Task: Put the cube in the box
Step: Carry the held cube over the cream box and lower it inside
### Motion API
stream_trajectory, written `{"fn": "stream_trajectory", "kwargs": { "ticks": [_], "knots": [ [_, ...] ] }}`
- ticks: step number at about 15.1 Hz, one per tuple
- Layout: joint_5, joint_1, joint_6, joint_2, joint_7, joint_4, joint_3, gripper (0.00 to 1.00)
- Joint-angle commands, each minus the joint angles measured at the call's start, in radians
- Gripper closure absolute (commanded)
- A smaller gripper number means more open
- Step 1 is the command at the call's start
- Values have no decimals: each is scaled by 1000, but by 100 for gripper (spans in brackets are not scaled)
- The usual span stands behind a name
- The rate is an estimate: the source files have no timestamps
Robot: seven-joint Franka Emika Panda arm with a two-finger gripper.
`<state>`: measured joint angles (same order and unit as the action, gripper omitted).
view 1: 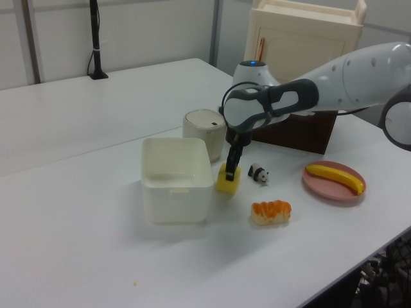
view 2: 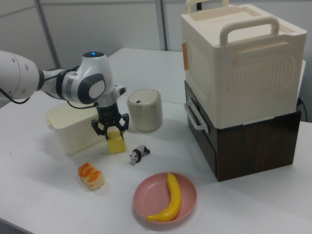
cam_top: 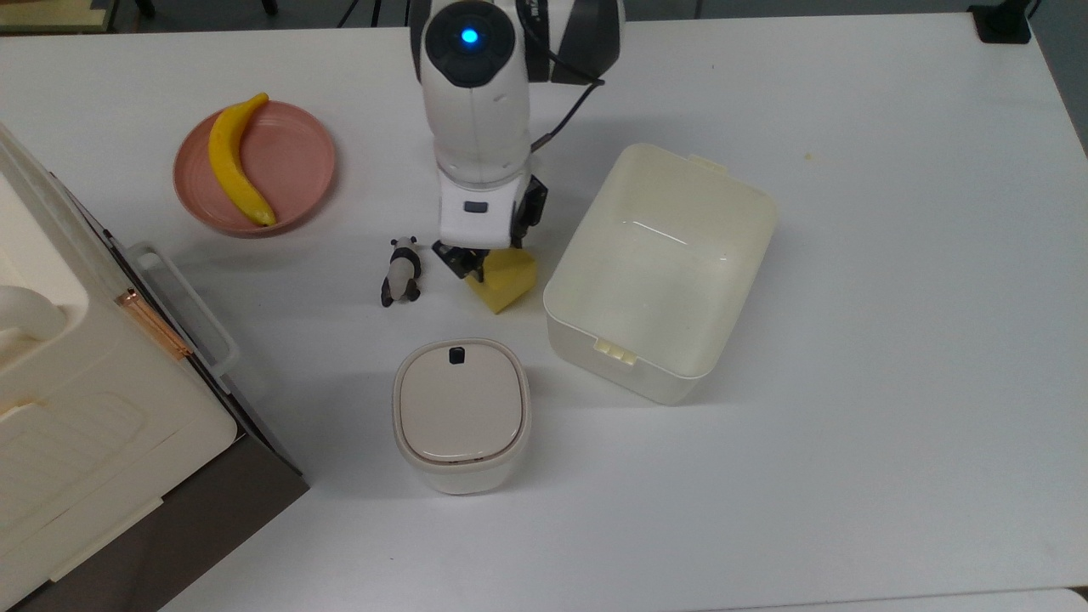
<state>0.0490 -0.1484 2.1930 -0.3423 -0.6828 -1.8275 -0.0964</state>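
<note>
Yellow cube (view 2: 116, 142) sits clamped in the down-pointing gripper (view 2: 110, 127), beside the box (cam_top: 663, 263).

Top view: high above surface (cam_top: 850, 425), looking straight down, arm entering from picture's upper edge. Left view: low, oblique, off surface's corner, box (view 1: 176, 183) nearer than plate (view 1: 334, 183). Right view: opposite side, oblique, closer, plate (view 2: 165, 197) nearest, box (view 2: 73, 126) behind. All three share box, lidded canister (cam_top: 461, 416), panda figure (cam_top: 401, 270), banana plate.
</note>
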Motion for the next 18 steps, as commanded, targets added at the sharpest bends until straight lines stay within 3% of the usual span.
{"fn": "stream_trajectory", "kwargs": {
  "ticks": [1,2,6,9,15,18],
  "knots": [
    [2,-16,-82,95,-73,-10,-74,45],
    [8,-19,-113,112,-78,3,-86,45],
    [182,-28,-251,117,-2,120,-91,45],
    [224,-63,-245,109,162,163,-75,44],
    [304,-106,-236,100,362,218,-37,42],
    [301,-109,-182,92,431,217,12,24]
  ]
}}
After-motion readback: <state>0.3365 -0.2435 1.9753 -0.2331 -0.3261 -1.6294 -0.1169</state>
